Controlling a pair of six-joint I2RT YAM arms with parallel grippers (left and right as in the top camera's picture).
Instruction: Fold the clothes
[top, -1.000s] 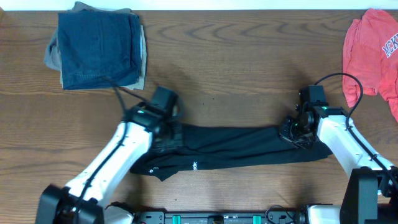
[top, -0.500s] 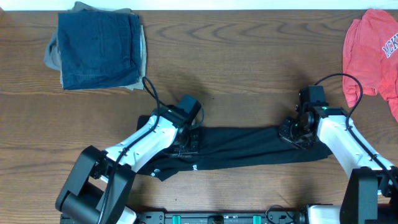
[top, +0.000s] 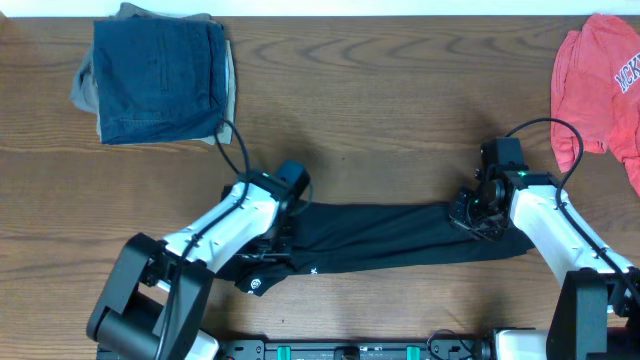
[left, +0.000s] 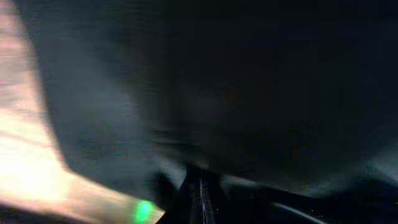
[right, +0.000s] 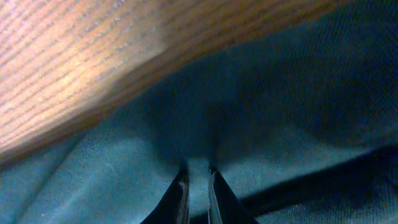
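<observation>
Counter (top: 380, 100): wood-grain, carrying the black clothes (top: 380, 235) near its front centre.
Clothes: drawn into a narrow band, long axis running left to right.
Left hand (top: 278, 238): arm angled inward, tips pinched on the band's left end.
Right hand (top: 469, 214): tips nipping a fold at the right end.

A robotics lab bench: left arm (top: 215, 225) and right arm (top: 555, 225) mounted at the near edge of a wood-grain table (top: 380, 110), laundry laid out on it (black garment (top: 390, 235), denim pile (top: 160, 75), coral-red shirt (top: 600, 80)).
</observation>
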